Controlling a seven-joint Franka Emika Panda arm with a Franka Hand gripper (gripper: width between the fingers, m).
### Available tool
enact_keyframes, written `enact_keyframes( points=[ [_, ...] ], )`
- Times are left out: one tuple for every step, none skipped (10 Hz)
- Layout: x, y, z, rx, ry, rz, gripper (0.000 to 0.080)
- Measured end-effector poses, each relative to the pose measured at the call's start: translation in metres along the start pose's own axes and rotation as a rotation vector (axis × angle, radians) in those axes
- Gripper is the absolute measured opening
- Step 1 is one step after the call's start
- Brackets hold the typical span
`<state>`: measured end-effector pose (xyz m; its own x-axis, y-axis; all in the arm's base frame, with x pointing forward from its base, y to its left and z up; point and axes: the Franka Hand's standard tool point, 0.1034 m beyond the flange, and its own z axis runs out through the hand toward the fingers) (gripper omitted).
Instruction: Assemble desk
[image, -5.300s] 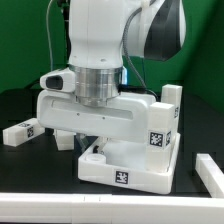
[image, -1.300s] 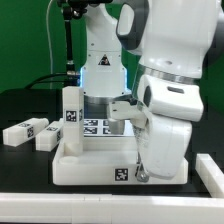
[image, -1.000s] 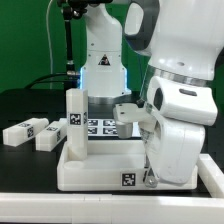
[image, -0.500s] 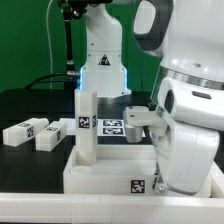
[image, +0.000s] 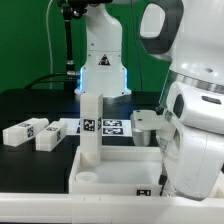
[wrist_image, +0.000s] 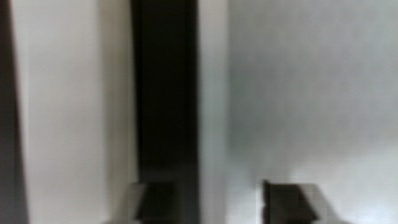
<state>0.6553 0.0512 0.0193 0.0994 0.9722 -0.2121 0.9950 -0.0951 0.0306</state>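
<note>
The white tray-like tabletop (image: 110, 178) lies near the table's front edge. One white leg (image: 90, 125) stands upright in its corner on the exterior view's left. Two loose legs (image: 22, 132) (image: 48, 138) lie further left. My hand (image: 195, 140) hangs over the tray's right end and partly hides the fingers there. In the blurred wrist view, my gripper (wrist_image: 222, 205) shows two dark fingertips (wrist_image: 153, 205) a little apart, with a white strip of the tabletop (wrist_image: 231, 100) filling the gap. Whether they press on it I cannot tell.
The marker board (image: 112, 126) lies flat behind the tray. The arm's base (image: 100, 60) rises at the back centre, with a dark post (image: 66, 40) beside it. A white ledge (image: 60, 208) runs along the front.
The tabletop, with the upright leg in it, has slid to the exterior view's right and toward the front, together with my hand.
</note>
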Motion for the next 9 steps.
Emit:
enact_keyframes(
  points=[
    [-0.002,-0.005,-0.005,0.021,-0.008,0.000,0.0350],
    [-0.004,-0.002,-0.021,0.011,-0.008,0.006,0.0487],
    [-0.007,0.001,-0.035,0.003,-0.007,0.015,0.0487],
    [-0.011,0.004,-0.048,-0.005,-0.007,0.019,0.0619],
    [-0.021,0.005,-0.062,-0.008,-0.008,0.033,0.0641],
    [-0.030,0.004,-0.069,-0.011,-0.006,0.044,0.0641],
    [-0.040,0.004,-0.073,-0.011,-0.005,0.051,0.0648],
    [-0.040,0.004,-0.071,-0.009,-0.004,0.061,0.0648],
    [-0.039,0.003,-0.070,-0.008,-0.004,0.060,0.0649]
  ],
)
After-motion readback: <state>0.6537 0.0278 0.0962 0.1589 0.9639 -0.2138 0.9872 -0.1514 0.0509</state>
